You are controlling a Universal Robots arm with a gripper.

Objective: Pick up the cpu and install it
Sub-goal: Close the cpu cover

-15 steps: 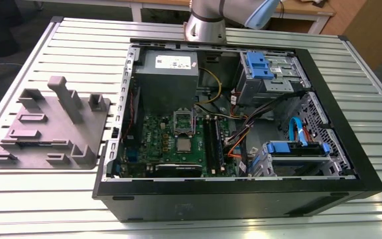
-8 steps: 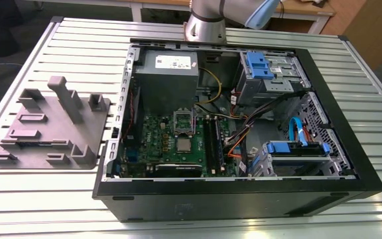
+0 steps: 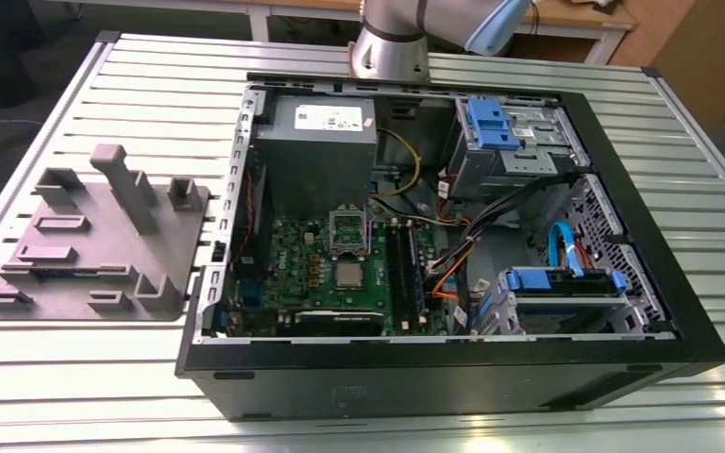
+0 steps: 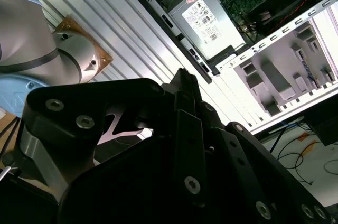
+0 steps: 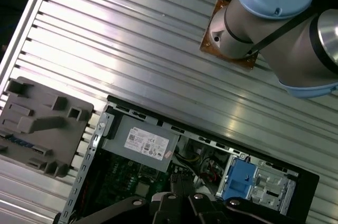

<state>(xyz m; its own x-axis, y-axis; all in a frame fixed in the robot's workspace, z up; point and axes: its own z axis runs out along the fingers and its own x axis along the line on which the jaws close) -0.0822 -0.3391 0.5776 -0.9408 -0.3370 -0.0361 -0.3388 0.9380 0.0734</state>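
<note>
First wrist view: the gripper (image 5: pixel 178 183) hangs high over the open computer case (image 5: pixel 309 179); it is closed. Well below it, beyond the power supply (image 5: pixel 142 142), the cpu (image 3: pixel 347 275) lies flat on the motherboard (image 3: pixel 294 278), just beside the upright socket frame (image 3: pixel 347 229).

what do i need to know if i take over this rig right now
The gripper hangs high over the open case, above its power supply end. It is closed, and no chip is seen in it.
The cpu lies flat in the socket on the motherboard.
Done: the cpu appears seated.
Left: the socket frame stands upright, not closed over it.
The fixture plate sits at the exterior view's left of the case.
</note>
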